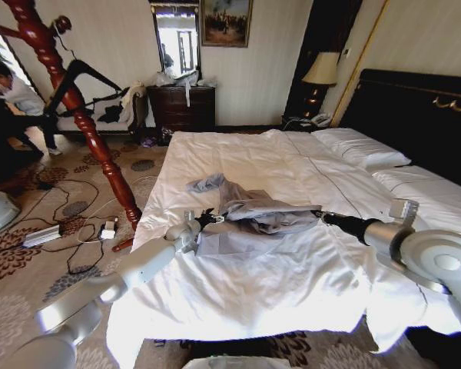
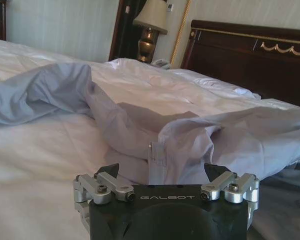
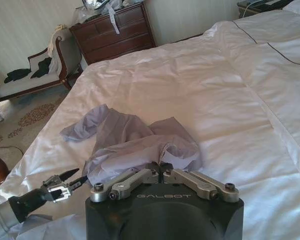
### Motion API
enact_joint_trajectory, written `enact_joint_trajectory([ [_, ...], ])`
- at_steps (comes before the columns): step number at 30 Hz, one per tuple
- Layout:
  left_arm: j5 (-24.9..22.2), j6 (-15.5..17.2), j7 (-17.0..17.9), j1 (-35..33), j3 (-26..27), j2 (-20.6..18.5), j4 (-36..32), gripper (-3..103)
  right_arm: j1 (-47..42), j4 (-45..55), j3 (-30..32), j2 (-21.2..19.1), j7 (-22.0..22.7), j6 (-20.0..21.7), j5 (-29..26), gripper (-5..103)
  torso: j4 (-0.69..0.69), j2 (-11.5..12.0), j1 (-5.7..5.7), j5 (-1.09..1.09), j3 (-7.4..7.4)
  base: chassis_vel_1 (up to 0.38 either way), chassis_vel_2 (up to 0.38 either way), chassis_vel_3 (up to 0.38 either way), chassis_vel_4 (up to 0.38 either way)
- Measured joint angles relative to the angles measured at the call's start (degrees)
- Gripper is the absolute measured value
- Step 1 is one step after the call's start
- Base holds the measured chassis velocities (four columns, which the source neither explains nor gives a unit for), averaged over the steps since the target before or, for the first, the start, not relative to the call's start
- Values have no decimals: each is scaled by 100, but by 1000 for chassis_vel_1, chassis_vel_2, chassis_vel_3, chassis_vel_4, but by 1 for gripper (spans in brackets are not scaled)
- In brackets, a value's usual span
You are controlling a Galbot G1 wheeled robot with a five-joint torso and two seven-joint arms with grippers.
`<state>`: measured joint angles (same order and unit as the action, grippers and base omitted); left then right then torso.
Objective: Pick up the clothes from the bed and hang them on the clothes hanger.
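Observation:
The light grey-blue clothes lie crumpled in the middle of the bed, one sleeve trailing toward the far left. My right gripper is at the jacket's right edge, and the right wrist view shows it shut on a fold of the fabric. My left gripper sits at the jacket's left edge with its fingers spread open; fabric lies right in front of them. The black clothes hanger hangs on the wooden coat stand to the left of the bed.
The red-brown coat stand rises beside the bed's left edge, with cables and a power strip on the carpet near its foot. Pillows and a black headboard are at the right. A dresser stands against the far wall.

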<state>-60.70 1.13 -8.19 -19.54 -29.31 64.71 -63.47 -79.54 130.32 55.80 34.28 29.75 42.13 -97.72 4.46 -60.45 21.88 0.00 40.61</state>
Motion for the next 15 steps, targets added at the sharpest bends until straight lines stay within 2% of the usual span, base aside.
enact_joint_trajectory([
  [2, 26, -1, -38, 15, -35, 80, 104, 96, -3, 7, 0, -3, 15, 0, -3, 0, 0, 0, 0, 0, 0, 0, 0, 0, 0],
  [4, 39, -7, -53, 16, -45, 117, 141, 92, -9, 13, 0, -3, 20, 0, -3, 0, 1, 0, 0, 0, 0, 0, 0, 0, 0],
  [5, 55, -19, -63, 13, -47, 145, 168, 86, -15, 22, 0, -3, 24, 0, -2, 0, 1, 0, 0, 0, 0, 0, 0, 0, 0],
  [6, 64, -30, -67, 10, -47, 163, 181, 86, -19, 28, 0, -3, 25, 0, -2, 0, 1, 0, 0, 0, 0, 0, 0, 0, 0],
  [7, 70, -41, -76, -1, -53, 198, 205, 75, -31, 41, 0, -7, 27, 0, -2, 0, 0, 0, 0, 0, 0, 0, 0, 0, 0],
  [9, 71, -51, -82, -4, -63, 219, 218, 75, -38, 49, 0, -9, 28, 0, -2, 0, 0, 0, 0, 0, 0, 0, 0, 0, 0],
  [11, 94, -84, -98, -4, -87, 272, 259, 64, -55, 72, 1, -8, 29, 0, -4, 0, 0, 0, 0, 0, 0, 0, 0, 0, 0],
  [12, 105, -96, -101, -5, -91, 294, 275, 64, -60, 79, 1, -7, 29, 0, -4, 0, 0, 0, 0, 0, 0, 0, 0, 0, 0],
  [13, 117, -120, -104, -4, -95, 347, 319, 53, -73, 95, -2, 0, 30, 0, -4, 0, 1, 0, 0, 0, 0, 0, 0, 0, 0],
  [15, 119, -129, -104, -4, -95, 376, 345, 53, -80, 101, -5, 8, 30, 0, -3, 0, 1, 0, 0, 0, 0, 0, 0, 0, 0],
])
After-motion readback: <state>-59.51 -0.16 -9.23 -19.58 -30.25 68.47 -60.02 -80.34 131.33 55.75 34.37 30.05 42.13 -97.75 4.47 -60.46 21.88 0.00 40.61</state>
